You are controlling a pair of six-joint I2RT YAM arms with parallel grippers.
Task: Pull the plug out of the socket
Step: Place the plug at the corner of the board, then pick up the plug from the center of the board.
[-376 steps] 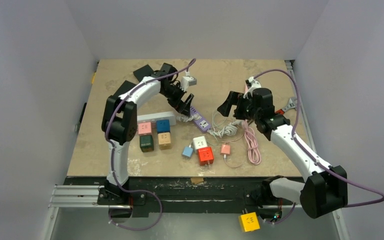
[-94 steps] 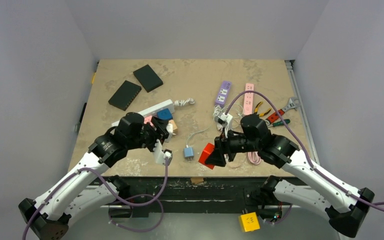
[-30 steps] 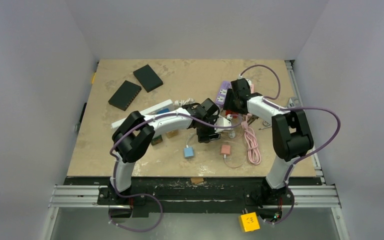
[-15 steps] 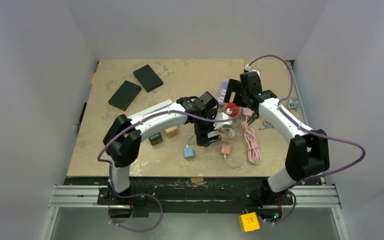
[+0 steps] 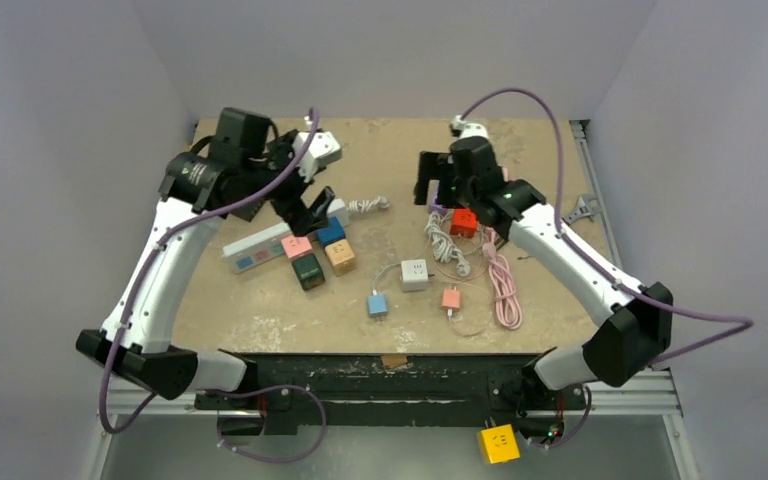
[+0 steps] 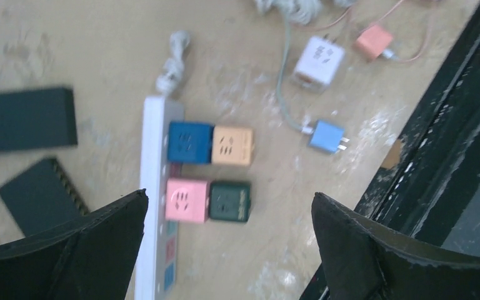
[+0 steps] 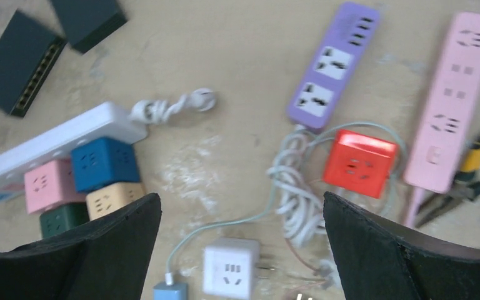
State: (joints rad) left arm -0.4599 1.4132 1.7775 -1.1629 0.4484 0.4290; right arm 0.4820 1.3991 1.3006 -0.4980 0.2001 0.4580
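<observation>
Here's the mottled beige surface, and it's crowded. Left of centre a white power strip lies slanted, with a pink cube, blue cube, tan cube and dark green cube packed in a square just beside it. Two black boxes sit further back. In the middle, the white cube plug lies apart from the red cube socket, with a coiled white cord between them. A purple strip and a pink strip flank the red one. A small blue plug, a salmon plug and a pink cable lie nearer the front.

The white cube plug lies on the worktop, prongs exposed sideways, clear of the red cube socket, whose holes face up.
</observation>
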